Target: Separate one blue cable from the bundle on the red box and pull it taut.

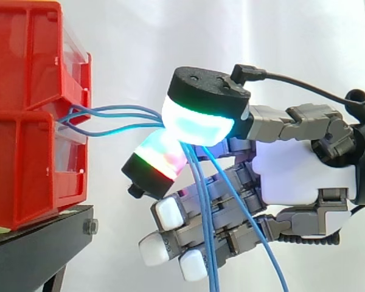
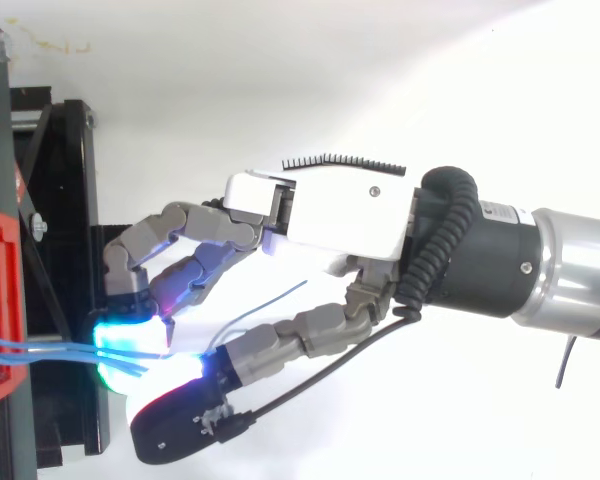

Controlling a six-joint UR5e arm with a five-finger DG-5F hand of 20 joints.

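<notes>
Now | robot hand [image 1: 301, 173] pinching blue cables [image 1: 125, 111] | cables lead from red bins [image 1: 24, 121]

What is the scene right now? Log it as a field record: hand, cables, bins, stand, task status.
hand: hand reaching in from the right, two glowing fingertips pinched together, other fingers curled
held: several blue cables, not one alone
cable path: from the gap between the stacked red bins to the pinch, then hanging down past the curled fingers
tension: gently curved between bins and pinch, not taut
support: bins sit on a black stand
task status: no single cable separated yet
</notes>
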